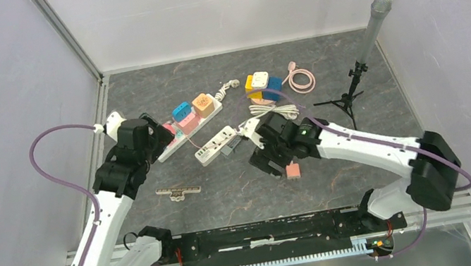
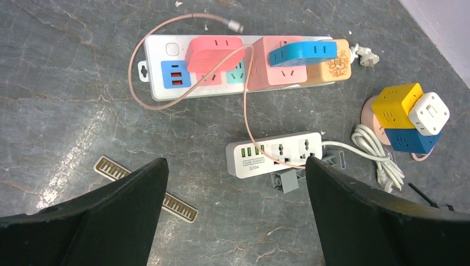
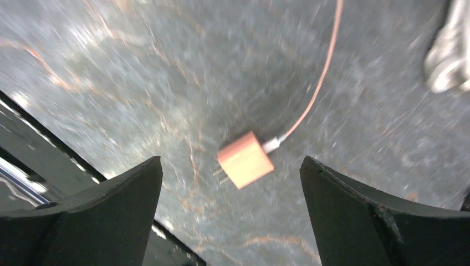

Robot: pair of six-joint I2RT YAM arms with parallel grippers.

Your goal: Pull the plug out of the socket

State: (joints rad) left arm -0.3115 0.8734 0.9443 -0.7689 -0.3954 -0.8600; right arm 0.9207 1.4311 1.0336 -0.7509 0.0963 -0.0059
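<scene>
1. Plug [image 3: 245, 159]: a small pink block, lying free on the worktop [image 1: 243, 196] with its two prongs bare and not seated in any socket. In the right wrist view it sits in the gap between the right fingers [image 3: 111, 210], nearer the right-hand one and touching neither. This view is blurred.

2. Right fingers: spread wide apart, nothing held.

3. Thin pink cable [image 3: 316, 88]: attached to the back of the plug and running away from it. In the left wrist view it crosses over the grey power strip [image 2: 274, 152].

4. Left fingers [image 2: 111, 216]: spread wide apart, nothing held, above the worktop on the near side of both strips. The plug is well apart from them.

5. Surroundings:
- The grey power strip lies just beyond the right arm, with a grey block [image 2: 285, 180] against its near edge.
- The long white power strip [image 2: 166, 83] lies beyond it and carries pink, blue and orange adaptors.
- A cluster of yellow, white and blue cube adaptors [image 2: 410, 116] sits beside a bundled white cord [image 2: 377, 158].
- A slotted metal bar [image 1: 179, 192] lies near the left arm.
- A small tripod stand [image 1: 351, 90] is at the right wall.

6. Nothing lies between the plug and the right fingers.
</scene>
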